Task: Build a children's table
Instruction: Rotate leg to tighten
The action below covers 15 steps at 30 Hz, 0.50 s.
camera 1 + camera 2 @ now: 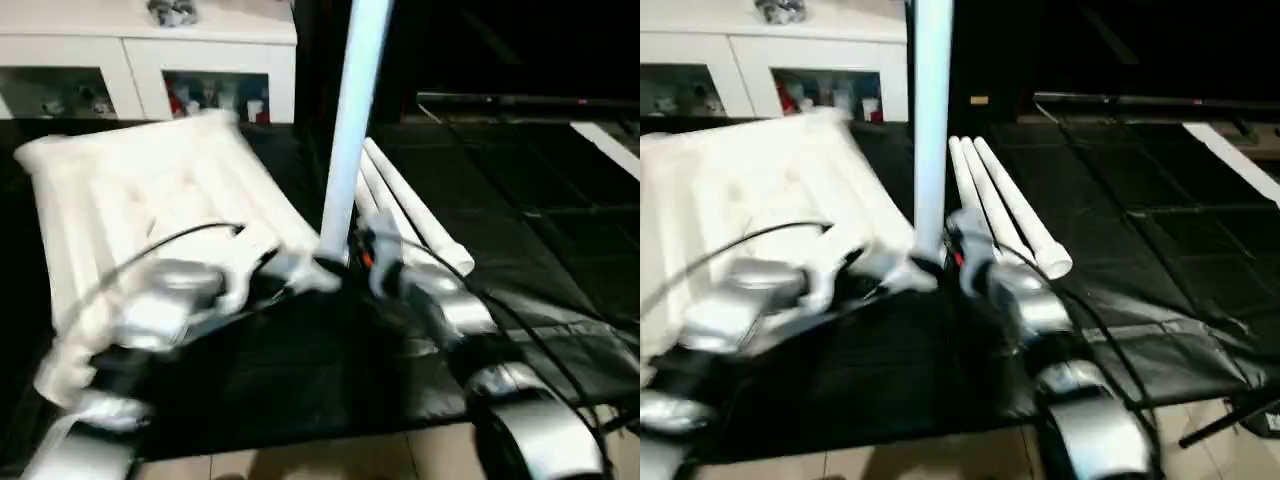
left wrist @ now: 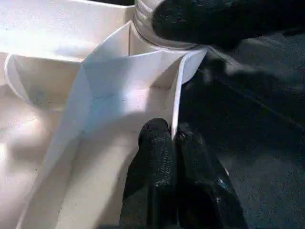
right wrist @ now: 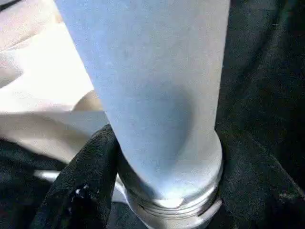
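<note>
The white table top (image 1: 130,190) lies upside down on the black mat, ribs facing up. One white leg (image 1: 350,130) stands upright at the top's near right corner socket. My right gripper (image 3: 167,183) is closed around this leg's base, just above its threaded collar, with a black finger on each side. My left gripper (image 2: 172,136) is shut on a thin white wall of the table top close to that corner. Three more legs (image 1: 410,215) lie side by side on the mat, just right of the upright one.
The black mat (image 1: 500,200) stretches off to the right. A white cabinet with glass doors (image 1: 150,60) stands behind the table top. Light floor tiles (image 1: 330,460) show at the near edge. Cables run along both silver forearms.
</note>
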{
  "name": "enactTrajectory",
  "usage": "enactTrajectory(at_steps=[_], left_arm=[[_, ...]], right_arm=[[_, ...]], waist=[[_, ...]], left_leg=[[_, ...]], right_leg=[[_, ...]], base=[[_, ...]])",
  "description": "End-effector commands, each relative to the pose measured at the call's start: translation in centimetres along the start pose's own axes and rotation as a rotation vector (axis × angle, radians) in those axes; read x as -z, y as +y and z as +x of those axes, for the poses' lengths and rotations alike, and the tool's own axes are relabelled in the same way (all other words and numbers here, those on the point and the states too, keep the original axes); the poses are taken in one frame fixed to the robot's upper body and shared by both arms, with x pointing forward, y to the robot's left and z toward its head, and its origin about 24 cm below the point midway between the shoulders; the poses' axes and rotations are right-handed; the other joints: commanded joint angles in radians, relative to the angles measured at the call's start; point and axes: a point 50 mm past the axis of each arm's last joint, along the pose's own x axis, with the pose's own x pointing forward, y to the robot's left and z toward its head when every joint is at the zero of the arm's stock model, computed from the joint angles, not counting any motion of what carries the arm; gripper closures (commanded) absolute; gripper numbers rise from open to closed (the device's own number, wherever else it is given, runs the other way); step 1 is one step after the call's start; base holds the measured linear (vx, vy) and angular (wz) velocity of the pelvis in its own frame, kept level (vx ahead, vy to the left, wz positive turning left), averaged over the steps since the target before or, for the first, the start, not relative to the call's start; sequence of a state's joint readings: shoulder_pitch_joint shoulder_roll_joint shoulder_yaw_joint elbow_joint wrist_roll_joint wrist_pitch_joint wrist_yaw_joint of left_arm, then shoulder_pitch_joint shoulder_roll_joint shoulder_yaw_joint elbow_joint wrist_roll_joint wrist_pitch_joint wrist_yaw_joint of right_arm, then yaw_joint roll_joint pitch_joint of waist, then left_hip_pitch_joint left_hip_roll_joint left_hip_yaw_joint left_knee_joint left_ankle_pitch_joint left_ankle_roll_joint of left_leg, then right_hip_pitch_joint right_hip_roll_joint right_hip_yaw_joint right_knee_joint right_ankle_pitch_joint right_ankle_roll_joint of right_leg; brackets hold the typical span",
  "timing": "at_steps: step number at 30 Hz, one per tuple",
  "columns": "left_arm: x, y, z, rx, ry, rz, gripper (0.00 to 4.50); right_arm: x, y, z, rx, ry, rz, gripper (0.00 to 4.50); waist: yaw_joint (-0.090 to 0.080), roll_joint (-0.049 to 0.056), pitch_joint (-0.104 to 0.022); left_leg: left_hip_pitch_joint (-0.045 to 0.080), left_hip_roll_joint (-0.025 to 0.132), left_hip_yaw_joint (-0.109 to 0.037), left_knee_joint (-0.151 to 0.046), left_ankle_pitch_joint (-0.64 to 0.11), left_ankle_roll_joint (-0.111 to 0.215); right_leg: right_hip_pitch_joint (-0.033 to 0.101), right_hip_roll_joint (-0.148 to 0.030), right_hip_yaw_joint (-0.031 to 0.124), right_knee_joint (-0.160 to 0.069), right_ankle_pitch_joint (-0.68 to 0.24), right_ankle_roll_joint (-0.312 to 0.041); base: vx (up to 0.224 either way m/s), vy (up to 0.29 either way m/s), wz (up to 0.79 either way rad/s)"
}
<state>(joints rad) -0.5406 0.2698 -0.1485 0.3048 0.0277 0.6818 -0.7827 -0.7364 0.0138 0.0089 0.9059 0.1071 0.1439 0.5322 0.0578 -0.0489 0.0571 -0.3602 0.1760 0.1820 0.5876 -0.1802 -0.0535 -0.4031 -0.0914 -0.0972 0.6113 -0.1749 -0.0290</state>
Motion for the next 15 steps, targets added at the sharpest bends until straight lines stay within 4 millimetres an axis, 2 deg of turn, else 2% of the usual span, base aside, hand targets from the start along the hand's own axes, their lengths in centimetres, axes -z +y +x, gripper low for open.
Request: enactTrajectory(at_steps=[1, 3, 5, 6, 9, 11, 12, 13, 15], left_arm=[[-4.3, -2.0, 0.7, 0.008, -0.181, 0.035, 4.5], [-4.2, -2.4, 0.7, 0.029, -0.175, 0.059, 4.5], [-4.0, -2.5, 0.6, 0.035, -0.165, 0.073, 4.5], [-3.8, -2.4, 0.5, 0.038, -0.16, 0.08, 4.5], [-3.1, -1.7, 0.0, 0.041, -0.138, 0.099, 4.5], [-2.9, -1.5, -0.2, 0.05, -0.132, 0.114, 4.5], [-2.0, -1.0, -1.0, 0.082, -0.107, 0.153, 4.5], [-1.8, -0.9, -1.1, 0.087, -0.099, 0.152, 4.5], [-0.4, -0.1, -2.2, 0.117, -0.036, 0.16, 4.5]], right_arm=[[2.2, 6.1, 2.3, -0.233, 0.083, 0.029, 1.22], [2.2, 5.8, 2.2, -0.217, 0.069, 0.038, 1.08], [2.1, 5.4, 2.1, -0.204, 0.055, 0.037, 0.96], [1.9, 4.9, 1.9, -0.19, 0.045, 0.036, 0.65], [1.5, 3.7, 1.3, -0.177, 0.008, 0.01, 0.58], [1.4, 3.2, 0.9, -0.179, -0.004, 0.004, 0.22], [0.9, 1.8, -0.2, -0.21, -0.047, 0.023, 0.15], [0.9, 1.6, -0.4, -0.221, -0.051, 0.019, 0.15], [0.6, 0.3, -2.3, -0.327, -0.061, -0.034, 0.06]], waist=[[0.006, 0.004, -0.072], [0.007, 0.004, -0.077], [0.005, 0.003, -0.077], [0.005, 0.003, -0.075], [0.005, 0.005, -0.07], [0.005, 0.006, -0.069], [0.005, 0.005, -0.068], [0.003, 0.004, -0.068], [0.007, 0.007, -0.068]], left_leg=[[0.006, 0.058, -0.02, -0.067, -0.154, 0.015], [0.002, 0.056, -0.018, -0.061, -0.079, 0.053], [-0.003, 0.055, -0.017, -0.059, -0.05, 0.081], [-0.001, 0.054, -0.016, -0.059, -0.064, 0.087], [0.002, 0.057, -0.017, -0.063, -0.128, 0.065], [0.002, 0.058, -0.019, -0.064, -0.141, 0.057], [0.003, 0.058, -0.019, -0.066, -0.16, 0.054], [0.0, 0.058, -0.02, -0.065, -0.164, 0.056], [0.003, 0.061, -0.02, -0.065, -0.151, 0.061]], right_leg=[[0.051, -0.073, 0.063, -0.066, -0.189, -0.205], [0.056, -0.07, 0.062, -0.05, -0.066, -0.237], [0.059, -0.07, 0.061, -0.047, -0.021, -0.251], [0.058, -0.07, 0.06, -0.051, -0.04, -0.252], [0.056, -0.073, 0.061, -0.062, -0.136, -0.235], [0.056, -0.073, 0.061, -0.064, -0.159, -0.225], [0.057, -0.073, 0.061, -0.068, -0.185, -0.215], [0.058, -0.073, 0.062, -0.067, -0.187, -0.211], [0.057, -0.071, 0.061, -0.062, -0.161, -0.215]], base=[[0.0, 0.0, 0.0], [0.0, 0.0, 0.0], [0.0, 0.0, 0.0], [0.0, 0.0, 0.0], [0.0, 0.0, 0.0], [0.0, 0.0, 0.0], [0.0, 0.0, 0.0], [0.0, 0.0, 0.0], [0.0, 0.0, 0.0]])
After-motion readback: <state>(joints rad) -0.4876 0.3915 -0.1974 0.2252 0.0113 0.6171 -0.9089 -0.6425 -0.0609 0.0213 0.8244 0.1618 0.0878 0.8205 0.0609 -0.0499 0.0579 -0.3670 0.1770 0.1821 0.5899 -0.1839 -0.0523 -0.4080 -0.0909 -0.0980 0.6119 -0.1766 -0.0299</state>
